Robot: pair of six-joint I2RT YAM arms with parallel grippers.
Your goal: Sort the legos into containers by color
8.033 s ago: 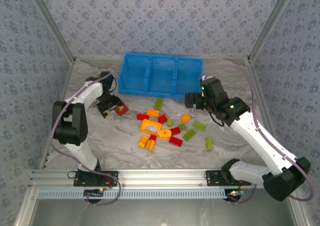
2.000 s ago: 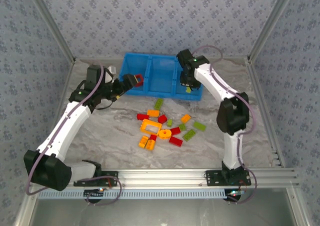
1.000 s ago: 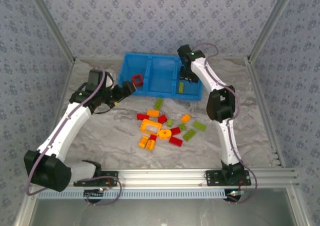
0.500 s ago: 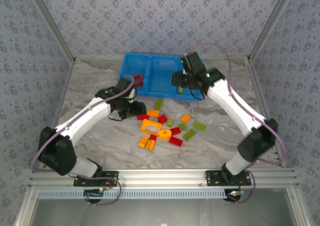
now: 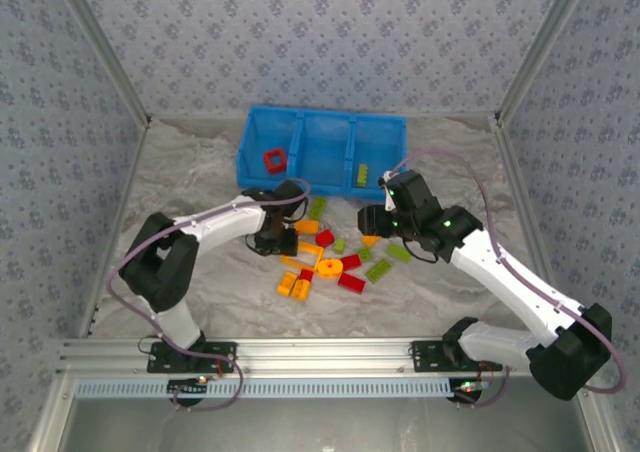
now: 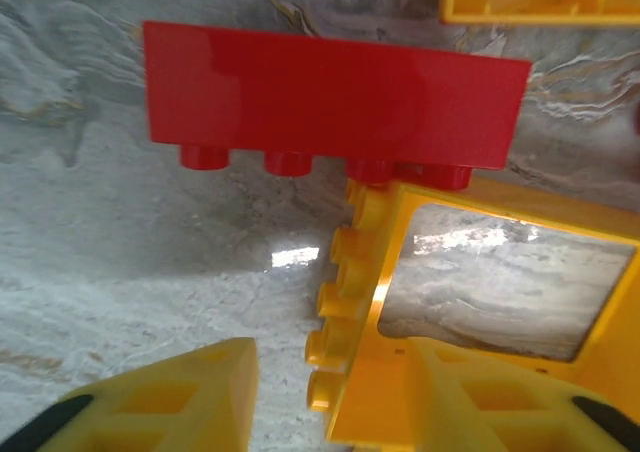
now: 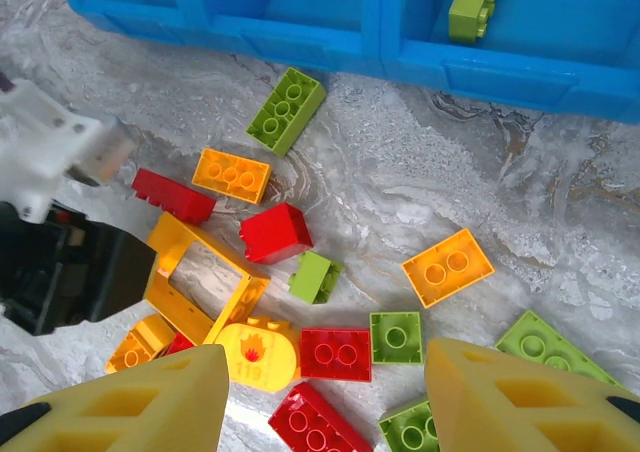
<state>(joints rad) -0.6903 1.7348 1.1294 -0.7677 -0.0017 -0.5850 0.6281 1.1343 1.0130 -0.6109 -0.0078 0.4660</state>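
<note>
The blue bin (image 5: 330, 147) holds a red frame brick (image 5: 273, 159) in its left compartment and a green brick (image 5: 359, 175) in its right one. Loose red, orange-yellow and green legos (image 5: 330, 257) lie in front of it. My left gripper (image 5: 278, 237) is down at the pile's left edge. Its jaws (image 6: 330, 372) are open astride the studded rail of a yellow frame brick (image 6: 500, 292), with a gap at the left finger (image 6: 170, 397). A long red brick (image 6: 330, 97) lies just beyond. My right gripper (image 5: 372, 219) hovers open and empty above a red brick (image 7: 335, 354).
Under the right wrist lie a round yellow brick with a flame (image 7: 257, 352), a green square brick (image 7: 396, 336), an orange brick (image 7: 448, 267) and a long green brick (image 7: 287, 109) near the bin's front wall (image 7: 300, 47). Bare marbled table (image 5: 200, 292) surrounds the pile.
The left arm swung from the bin down to the pile and its jaws narrowed. The right arm came back from the right compartment to above the pile's right side.
</note>
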